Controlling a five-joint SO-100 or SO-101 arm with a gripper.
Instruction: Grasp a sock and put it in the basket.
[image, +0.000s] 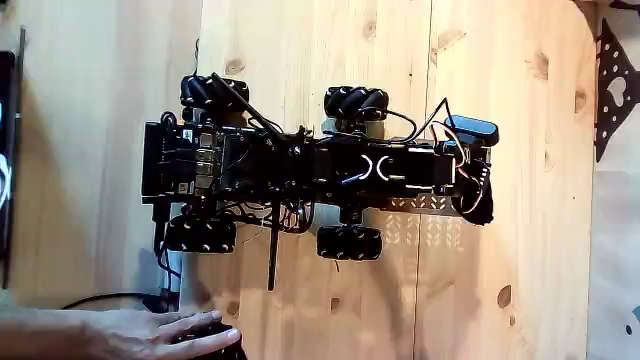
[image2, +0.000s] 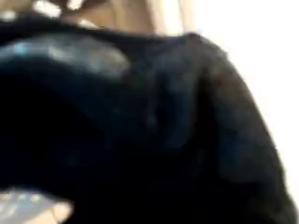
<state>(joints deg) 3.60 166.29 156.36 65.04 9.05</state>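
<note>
From above, the fixed view shows the black arm lying along a wheeled robot, with its gripper (image: 470, 185) at the right end. The tan lattice basket (image: 420, 222) peeks out beneath the arm, just left of the gripper. In the wrist view, limp black fabric, apparently the sock (image2: 140, 121), sits very close to the camera and hides the fingers. A dark lump (image: 478, 207) hangs at the gripper's end in the fixed view. Whether the jaws are closed on it cannot be made out.
The robot's chassis (image: 180, 160) rides on black roller wheels (image: 355, 102) on a pale wooden table top. A person's hand (image: 140, 335) rests at the bottom left edge on a dark object. A black pattern with white dots shows at the right edge.
</note>
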